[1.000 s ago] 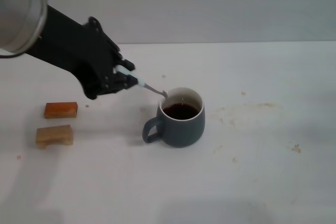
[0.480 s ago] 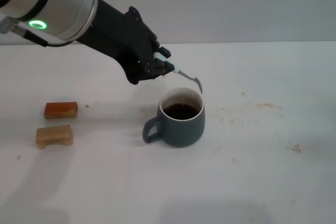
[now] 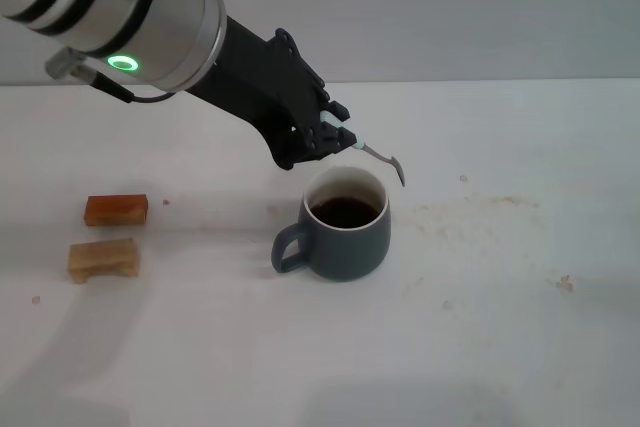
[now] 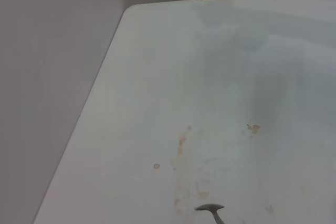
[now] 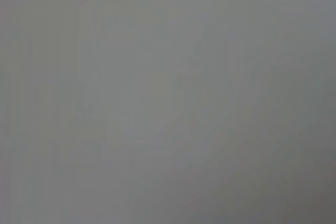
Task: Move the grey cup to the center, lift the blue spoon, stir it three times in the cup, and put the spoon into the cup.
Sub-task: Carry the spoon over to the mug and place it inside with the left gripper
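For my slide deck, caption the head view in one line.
Left gripper holds the blue spoon just above the grey cup of dark liquid.

Blue-grey cup [image 3: 345, 237], white inside; pale-blue spoon [image 3: 378, 158]; white table [image 3: 500, 327].

The left arm reaches in from the table's far left corner, slanting down toward the table's middle. The left gripper [image 3: 338, 137] hangs above the surface, fingers clamped on the spoon [image 3: 378, 155] handle. The right arm is out of sight.
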